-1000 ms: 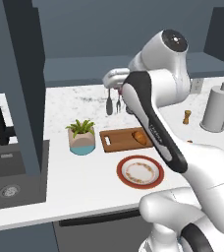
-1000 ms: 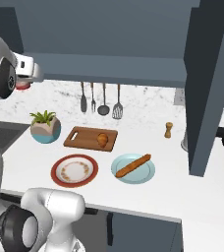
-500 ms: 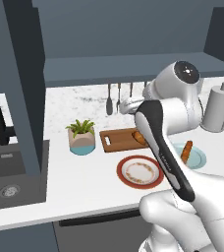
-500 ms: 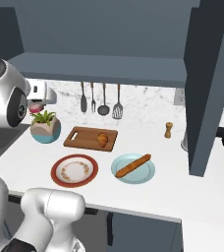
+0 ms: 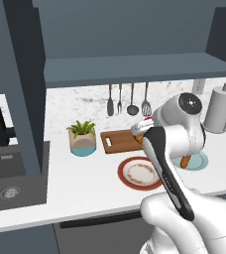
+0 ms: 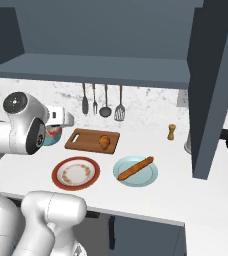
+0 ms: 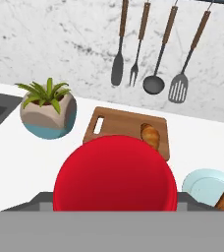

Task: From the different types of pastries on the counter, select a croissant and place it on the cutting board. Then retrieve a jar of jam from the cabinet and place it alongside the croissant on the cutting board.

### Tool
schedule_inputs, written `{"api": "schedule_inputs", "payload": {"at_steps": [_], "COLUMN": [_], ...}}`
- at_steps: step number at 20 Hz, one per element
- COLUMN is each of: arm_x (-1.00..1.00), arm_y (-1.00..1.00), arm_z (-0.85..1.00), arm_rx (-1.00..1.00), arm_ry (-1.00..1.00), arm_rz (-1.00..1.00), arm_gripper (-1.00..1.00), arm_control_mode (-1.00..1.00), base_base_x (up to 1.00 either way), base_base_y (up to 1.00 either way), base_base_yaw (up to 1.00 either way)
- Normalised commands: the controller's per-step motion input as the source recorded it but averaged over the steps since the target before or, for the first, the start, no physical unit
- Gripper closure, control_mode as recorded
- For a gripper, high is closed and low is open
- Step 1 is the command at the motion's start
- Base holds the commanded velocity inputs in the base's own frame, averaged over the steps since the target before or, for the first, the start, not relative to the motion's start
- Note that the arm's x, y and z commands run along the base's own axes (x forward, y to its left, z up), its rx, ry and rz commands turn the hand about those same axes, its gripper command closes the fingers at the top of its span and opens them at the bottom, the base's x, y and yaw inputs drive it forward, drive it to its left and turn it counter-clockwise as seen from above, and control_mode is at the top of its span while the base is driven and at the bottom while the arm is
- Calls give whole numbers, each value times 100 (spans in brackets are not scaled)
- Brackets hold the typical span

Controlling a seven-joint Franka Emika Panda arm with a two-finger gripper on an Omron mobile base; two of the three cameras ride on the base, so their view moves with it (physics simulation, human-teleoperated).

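Observation:
The red jar of jam (image 7: 115, 174) sits close in front of the hand camera and hides the fingertips. My gripper (image 5: 142, 126) is shut on it, above the counter (image 5: 85, 173) near the right end of the cutting board (image 5: 116, 141). In the right base view the gripper (image 6: 61, 120) hangs left of the board (image 6: 81, 140). The croissant (image 6: 104, 142) lies on the board's right part, also seen as the croissant (image 7: 151, 135) on the board (image 7: 116, 123). The stick-shaped pastry (image 6: 134, 167) rests on a pale blue plate. The cabinet shelf (image 5: 135, 67) runs overhead.
A red-rimmed plate (image 6: 76, 173) lies in front of the board. A potted plant (image 5: 82, 138) stands to the board's left. Utensils (image 7: 148, 54) hang on the wall behind. A paper towel roll (image 5: 218, 109), a pepper mill (image 6: 172, 132) and a sink (image 5: 11, 178) are nearby.
The arm has folded down from shelf height, bringing the gripper and the jar lower and closer to the board. The objects on the counter have not moved.

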Motion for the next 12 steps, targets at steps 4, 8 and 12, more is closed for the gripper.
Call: {"api": "schedule_inputs", "payload": {"at_steps": [4, 8, 12], "arm_x": [42, 50, 38], "arm_y": [-16, -13, -4], "arm_z": [-48, -24, -10], "arm_rx": [-2, 0, 12], "arm_ry": [0, 0, 0], "arm_rz": [-10, -12, -7], "arm_gripper": [100, 100, 100], "arm_control_mode": [-100, -100, -100], "base_base_x": [0, 0, 0], "base_base_y": [0, 0, 0], "base_base_yaw": [0, 0, 0]}}
